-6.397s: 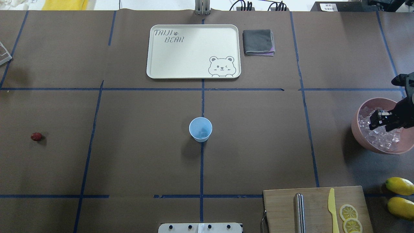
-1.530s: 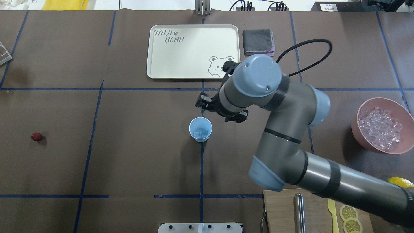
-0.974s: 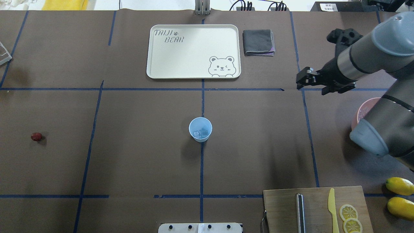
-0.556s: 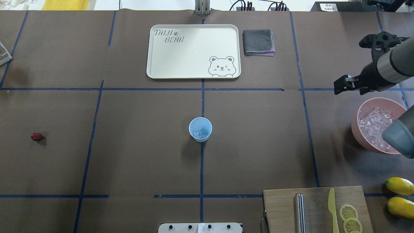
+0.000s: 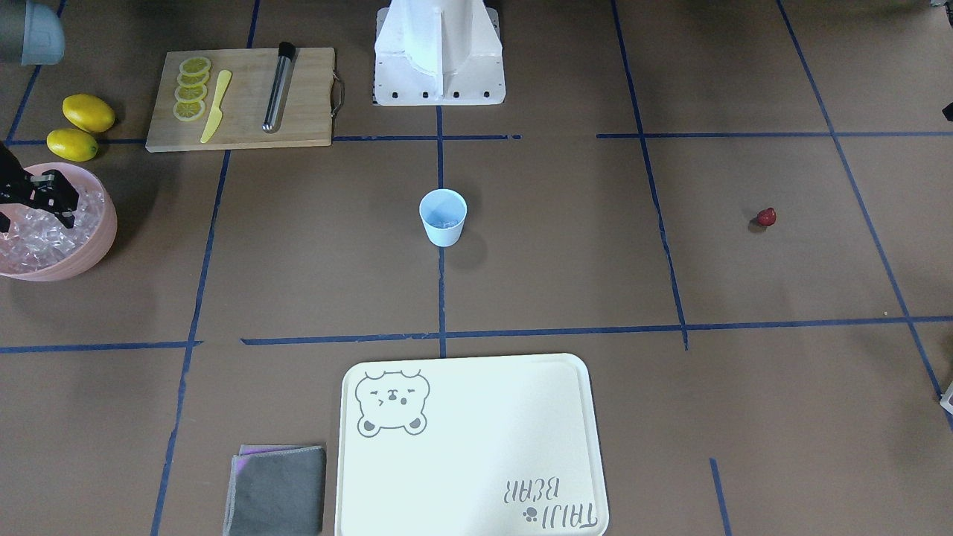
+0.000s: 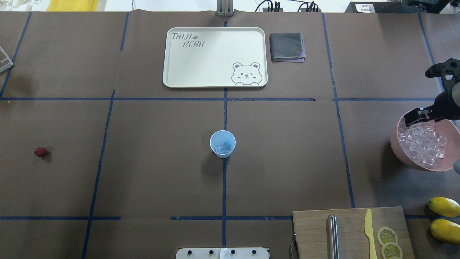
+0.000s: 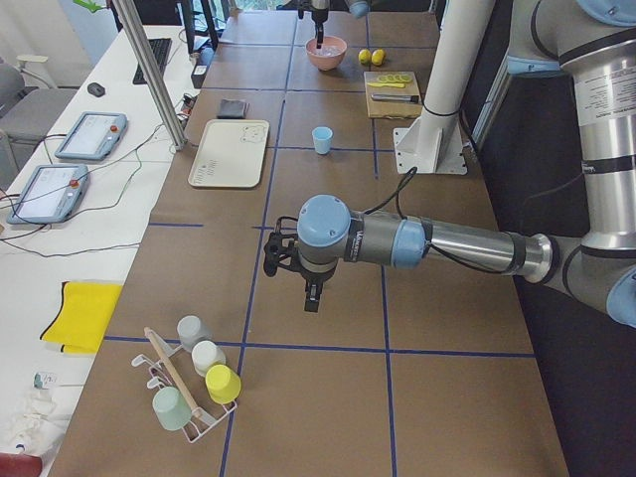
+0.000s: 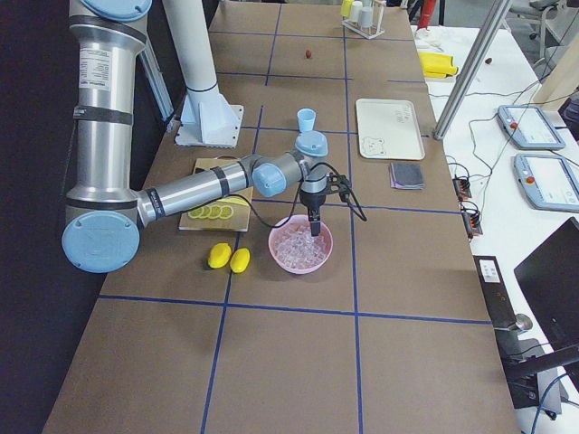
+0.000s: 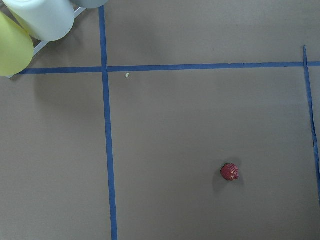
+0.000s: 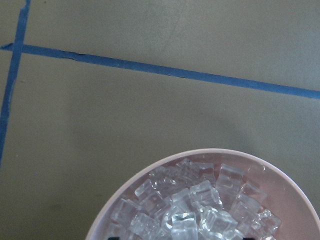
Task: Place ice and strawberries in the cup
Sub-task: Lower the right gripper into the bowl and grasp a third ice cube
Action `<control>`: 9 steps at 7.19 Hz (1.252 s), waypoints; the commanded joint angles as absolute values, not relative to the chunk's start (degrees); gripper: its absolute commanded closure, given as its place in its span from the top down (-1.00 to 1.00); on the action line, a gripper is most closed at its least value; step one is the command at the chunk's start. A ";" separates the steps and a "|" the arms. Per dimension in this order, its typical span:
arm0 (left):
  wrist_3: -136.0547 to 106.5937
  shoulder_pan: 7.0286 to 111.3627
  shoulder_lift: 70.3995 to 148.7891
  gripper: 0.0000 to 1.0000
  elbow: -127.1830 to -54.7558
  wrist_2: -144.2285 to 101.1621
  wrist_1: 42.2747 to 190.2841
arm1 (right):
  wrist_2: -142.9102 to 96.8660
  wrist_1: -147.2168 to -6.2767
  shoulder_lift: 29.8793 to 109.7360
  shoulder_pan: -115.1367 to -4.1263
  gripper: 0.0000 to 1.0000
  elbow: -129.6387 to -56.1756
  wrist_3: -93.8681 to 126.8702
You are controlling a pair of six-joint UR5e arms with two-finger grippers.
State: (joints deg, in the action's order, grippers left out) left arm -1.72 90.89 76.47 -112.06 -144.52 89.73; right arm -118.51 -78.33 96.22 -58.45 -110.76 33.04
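Note:
The light blue cup (image 6: 222,144) stands at the table's centre with ice cubes (image 6: 222,148) in its bottom. Far to the right, the pink bowl (image 6: 395,144) is full of ice (image 6: 422,145). My right gripper (image 6: 413,118) hangs open over the bowl's far rim, just above the cubes, holding nothing. One dark red strawberry (image 6: 40,151) lies alone at the far left and also shows in the left wrist view (image 9: 229,171). My left gripper (image 7: 310,296) shows only in the exterior left view, above bare table; I cannot tell if it is open.
A cream bear tray (image 6: 215,57) and a folded grey cloth (image 6: 287,46) lie at the back. A cutting board (image 6: 348,230) with a metal rod, yellow knife and lemon slices sits front right, two lemons (image 6: 444,207) beside it. A rack of cups (image 7: 189,388) stands far left.
My right arm swung from above the cup back to the right and came down over the pink bowl. The cup holds more ice than in the earliest frame.

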 commanded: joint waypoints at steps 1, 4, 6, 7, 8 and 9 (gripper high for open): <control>-2.02 90.88 76.46 1.00 -112.06 -144.58 89.82 | -118.65 -75.85 96.95 -58.36 0.65 -109.34 33.05; -2.02 90.88 76.46 1.00 -112.15 -144.58 89.82 | -118.56 -75.85 96.42 -58.36 0.55 -107.93 32.87; -2.02 90.88 76.46 1.00 -112.15 -144.58 89.82 | -118.56 -75.85 96.33 -58.27 0.54 -107.23 32.96; -2.02 90.88 76.46 1.00 -112.15 -144.58 89.74 | -118.65 -75.85 96.24 -58.18 0.54 -107.05 33.05; -2.02 90.88 76.46 1.00 -112.15 -144.49 89.74 | -118.65 -75.85 96.15 -58.18 0.54 -106.70 33.05; -2.02 90.88 76.46 1.00 -112.15 -144.49 89.74 | -120.13 -75.85 96.15 -58.10 0.54 -106.61 33.13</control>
